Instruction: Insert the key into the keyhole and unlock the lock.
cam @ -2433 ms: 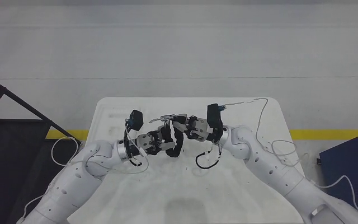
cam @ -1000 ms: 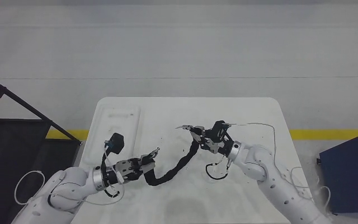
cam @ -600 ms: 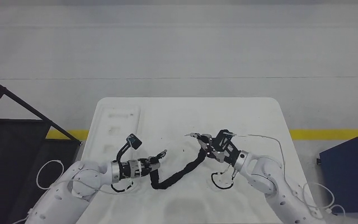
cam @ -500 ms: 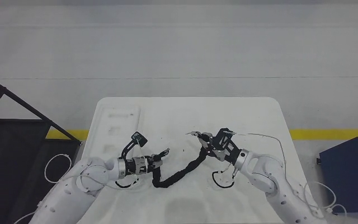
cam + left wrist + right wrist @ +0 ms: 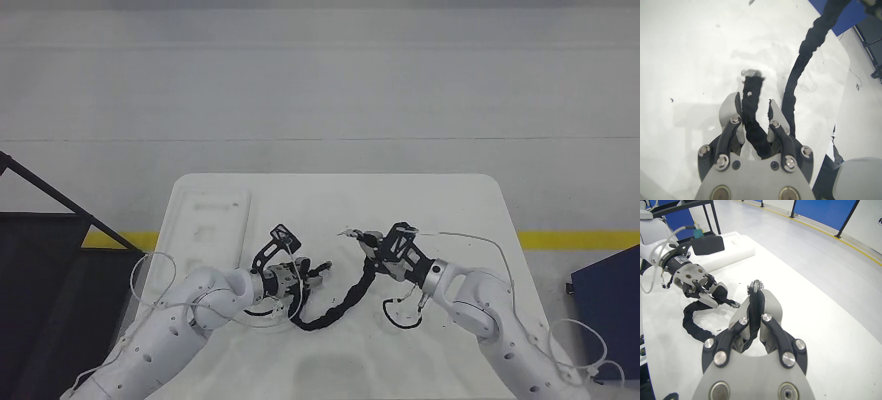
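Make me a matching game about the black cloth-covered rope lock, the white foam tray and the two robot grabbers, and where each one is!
Things:
1. black cloth-covered rope lock
2. white foam tray
3. left gripper
4. right gripper

Places or states:
a. at the far corner of the white table, on the left arm's side
b. clamped on the end with the round silver cap
c. strung between both grippers, sagging to the table
d. open around the end with the small silver tip

Pairs: 1-c, 2-a, 3-d, 4-b.
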`<action>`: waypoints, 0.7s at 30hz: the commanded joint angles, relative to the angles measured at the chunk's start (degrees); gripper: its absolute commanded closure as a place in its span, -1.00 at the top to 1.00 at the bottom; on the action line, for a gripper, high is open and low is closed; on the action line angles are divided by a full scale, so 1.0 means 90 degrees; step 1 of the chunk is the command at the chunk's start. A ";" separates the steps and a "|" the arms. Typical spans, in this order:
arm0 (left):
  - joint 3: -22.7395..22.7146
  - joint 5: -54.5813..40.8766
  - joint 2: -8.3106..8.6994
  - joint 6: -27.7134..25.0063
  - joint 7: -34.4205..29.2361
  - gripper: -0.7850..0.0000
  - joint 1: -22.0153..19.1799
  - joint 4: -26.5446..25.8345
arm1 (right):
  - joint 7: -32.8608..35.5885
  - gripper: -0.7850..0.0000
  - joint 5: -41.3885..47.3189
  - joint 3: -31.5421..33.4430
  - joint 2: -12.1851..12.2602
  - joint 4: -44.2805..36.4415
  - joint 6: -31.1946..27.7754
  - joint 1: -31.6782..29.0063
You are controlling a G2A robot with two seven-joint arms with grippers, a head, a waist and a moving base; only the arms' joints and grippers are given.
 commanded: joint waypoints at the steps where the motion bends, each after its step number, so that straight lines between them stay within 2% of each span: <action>1: -0.0177 -0.0092 0.0035 -0.0114 0.0056 1.00 0.0097 -0.0199 | 0.0066 -1.00 -0.0040 -0.0011 -0.0010 0.0020 -0.0004 0.0058; 6: -0.0840 -0.0582 0.0169 -0.0551 0.0261 1.00 0.0491 -0.0856 | 0.0341 -1.00 -0.0187 -0.0053 -0.0039 0.0085 -0.0016 0.0287; 11: -0.2054 -0.1390 0.0388 -0.1346 0.0456 1.00 0.1189 -0.1422 | 0.0566 -1.00 -0.0310 -0.0229 -0.0114 0.0289 -0.0079 0.0735; 15: -0.3062 -0.1949 0.0516 -0.1937 0.0808 1.00 0.1812 -0.1528 | 0.0554 -1.00 -0.0389 -0.0469 -0.0201 0.0631 -0.0158 0.1109; 21: -0.3062 -0.1949 0.0516 -0.1937 0.0808 1.00 0.1812 -0.1528 | 0.0766 -1.00 -0.0184 -0.1011 -0.0412 0.1276 -0.0186 0.1707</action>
